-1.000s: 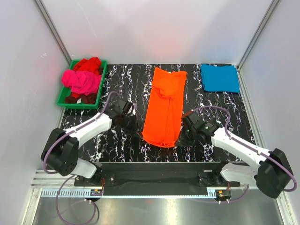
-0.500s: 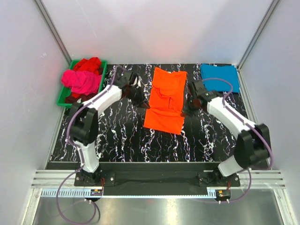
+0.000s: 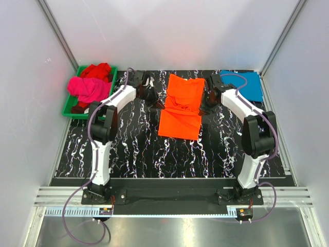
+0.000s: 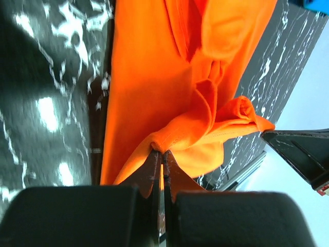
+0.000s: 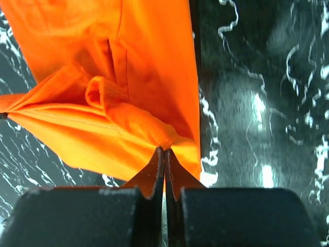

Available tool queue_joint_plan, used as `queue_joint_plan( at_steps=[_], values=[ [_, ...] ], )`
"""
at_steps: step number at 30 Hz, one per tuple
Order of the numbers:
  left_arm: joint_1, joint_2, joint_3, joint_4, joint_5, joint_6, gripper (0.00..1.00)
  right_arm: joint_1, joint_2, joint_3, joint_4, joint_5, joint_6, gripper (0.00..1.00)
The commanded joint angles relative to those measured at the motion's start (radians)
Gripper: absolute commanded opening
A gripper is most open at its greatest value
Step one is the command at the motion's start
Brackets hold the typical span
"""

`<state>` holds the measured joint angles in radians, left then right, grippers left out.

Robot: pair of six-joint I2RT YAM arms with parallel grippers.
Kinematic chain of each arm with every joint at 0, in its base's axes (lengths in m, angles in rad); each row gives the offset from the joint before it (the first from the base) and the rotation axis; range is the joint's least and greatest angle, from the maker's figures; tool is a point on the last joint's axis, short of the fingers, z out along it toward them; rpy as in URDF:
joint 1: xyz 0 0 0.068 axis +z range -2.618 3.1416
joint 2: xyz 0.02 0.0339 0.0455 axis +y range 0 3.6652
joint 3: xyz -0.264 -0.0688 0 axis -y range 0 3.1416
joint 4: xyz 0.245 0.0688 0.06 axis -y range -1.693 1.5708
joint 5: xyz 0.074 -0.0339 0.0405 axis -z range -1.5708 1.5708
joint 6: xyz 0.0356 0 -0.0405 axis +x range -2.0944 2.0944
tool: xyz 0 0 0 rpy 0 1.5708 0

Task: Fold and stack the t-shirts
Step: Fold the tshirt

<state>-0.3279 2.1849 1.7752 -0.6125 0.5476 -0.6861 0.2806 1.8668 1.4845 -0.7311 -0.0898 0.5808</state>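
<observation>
- Centrally, toward the far edge of the black white-veined marble-pattern table (image 3: 128, 149), lies the bright orange cotton t-shirt (image 3: 180, 121), a long strip running near to far.
- Its near part is doubled over onto the rest. The fold line faces the arm bases, and the cloth bunches and wrinkles across the middle.
- Left gripper (image 4: 160, 153): jaws closed, pinching a gathered edge of the orange shirt on its left side. The cloth fans out from the fingertips.
- Right gripper (image 5: 164, 150): jaws closed likewise, nipping the shirt's right edge, level with the left one.
- Both arms are stretched far out across the table, one on either side of the shirt.
- Teal-blue t-shirt (image 3: 249, 86): folded flat at the far right corner, the right arm passing over its left edge.
- Green plastic tray (image 3: 68, 109): far left corner, holding a crumpled magenta-pink t-shirt (image 3: 88, 88) with a red t-shirt (image 3: 97, 70) heaped behind it.
</observation>
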Motion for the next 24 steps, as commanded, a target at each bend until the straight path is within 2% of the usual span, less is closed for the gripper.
queue_joint_plan(
  at_steps=[1,9,24],
  values=[
    [0.010,0.041,0.073,0.072,0.077,-0.010,0.00,-0.026,0.043,0.077,0.003,-0.033,-0.044,0.00],
    [0.020,0.085,0.092,0.172,0.107,-0.044,0.00,-0.060,0.100,0.118,0.007,-0.062,-0.073,0.00],
    [0.032,0.116,0.098,0.165,0.037,-0.053,0.00,-0.075,0.186,0.183,0.013,-0.116,-0.075,0.00]
  ],
)
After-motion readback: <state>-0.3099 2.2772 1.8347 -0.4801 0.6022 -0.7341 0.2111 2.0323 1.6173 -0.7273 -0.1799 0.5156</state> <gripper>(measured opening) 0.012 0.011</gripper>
